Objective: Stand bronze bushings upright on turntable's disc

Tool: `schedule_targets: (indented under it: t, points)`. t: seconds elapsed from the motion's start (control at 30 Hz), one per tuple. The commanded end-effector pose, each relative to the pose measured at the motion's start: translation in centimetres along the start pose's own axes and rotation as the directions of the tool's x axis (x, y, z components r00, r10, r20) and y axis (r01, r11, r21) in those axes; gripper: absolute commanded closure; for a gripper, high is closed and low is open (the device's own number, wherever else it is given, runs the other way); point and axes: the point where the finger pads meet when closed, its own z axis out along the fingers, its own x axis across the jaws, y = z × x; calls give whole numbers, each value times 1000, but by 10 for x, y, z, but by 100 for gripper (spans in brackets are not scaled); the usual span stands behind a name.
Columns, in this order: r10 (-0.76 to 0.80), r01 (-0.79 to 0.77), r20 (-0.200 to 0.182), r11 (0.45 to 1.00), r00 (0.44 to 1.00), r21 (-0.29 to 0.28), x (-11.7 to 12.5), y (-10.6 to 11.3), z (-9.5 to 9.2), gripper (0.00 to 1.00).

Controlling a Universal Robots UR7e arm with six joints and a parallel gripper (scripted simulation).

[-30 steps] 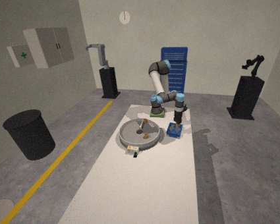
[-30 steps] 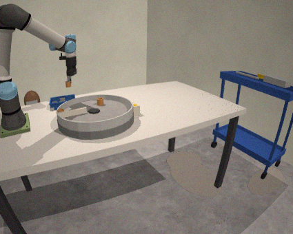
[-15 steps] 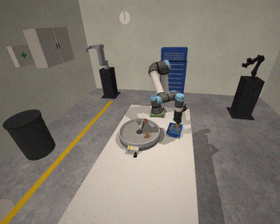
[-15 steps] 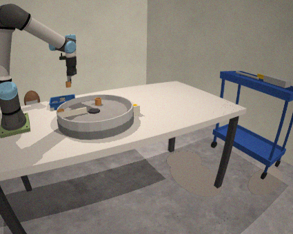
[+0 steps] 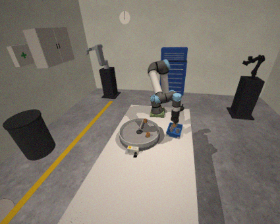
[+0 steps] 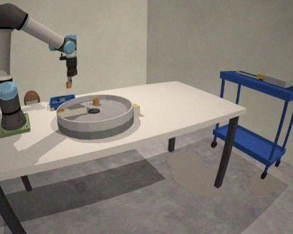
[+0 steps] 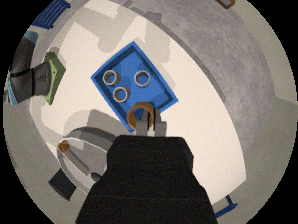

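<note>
My gripper (image 6: 69,83) is shut on a bronze bushing (image 7: 143,116) and holds it high above the blue crate (image 6: 61,102). The bushing also shows in the top view (image 5: 174,124), over the crate (image 5: 174,130). In the wrist view the crate (image 7: 133,83) holds three steel bushings (image 7: 120,95). The grey turntable (image 6: 94,115) sits beside the crate, with a dark hub (image 6: 93,111) in the middle. Two bronze bushings stand on its disc: one upright at the far side (image 6: 96,101) and one near the left rim (image 6: 61,110).
A flat bar (image 6: 74,111) runs from the hub to the turntable's left rim. A small white box (image 6: 136,109) sits at the turntable's right side. The arm's green base plate (image 6: 14,129) is left of the turntable. A blue cart (image 6: 259,117) stands beyond the table.
</note>
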Motion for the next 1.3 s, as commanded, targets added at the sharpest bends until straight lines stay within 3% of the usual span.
schedule_targets:
  t: [0.0,0.53,1.27]
  points:
    - [0,0,-2,1000,1000,0,-8,8,-1,100]
    - [0,0,-2,1000,1000,0,-55,52,-1,100]
    - [0,0,-2,1000,1000,0,-142,134,0,100]
